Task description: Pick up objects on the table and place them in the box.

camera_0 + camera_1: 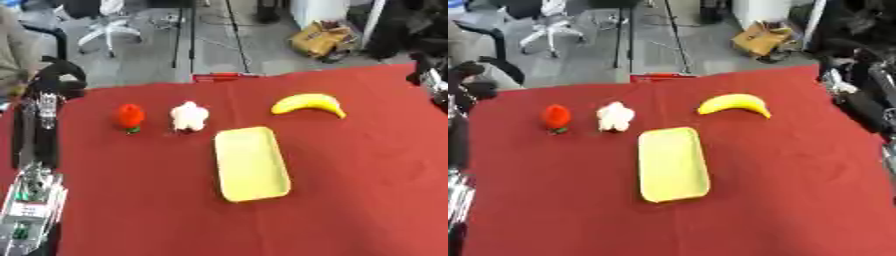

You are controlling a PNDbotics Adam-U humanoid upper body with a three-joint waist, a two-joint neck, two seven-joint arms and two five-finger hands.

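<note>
Red tablecloth (350, 200) holds banana (308, 105), yellow tray (252, 163); left hand (58, 75) blurred, fingers unreadable.

Red tablecloth (350, 200); pale yellow tray (252, 164); yellow banana (308, 105); red strawberry (130, 117); white lump (188, 116).

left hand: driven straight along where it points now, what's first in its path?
Probably nothing on the table: the left hand points away past the red cloth's far-left edge. The red toy sits to its right, out of line. Depth unclear.
</note>
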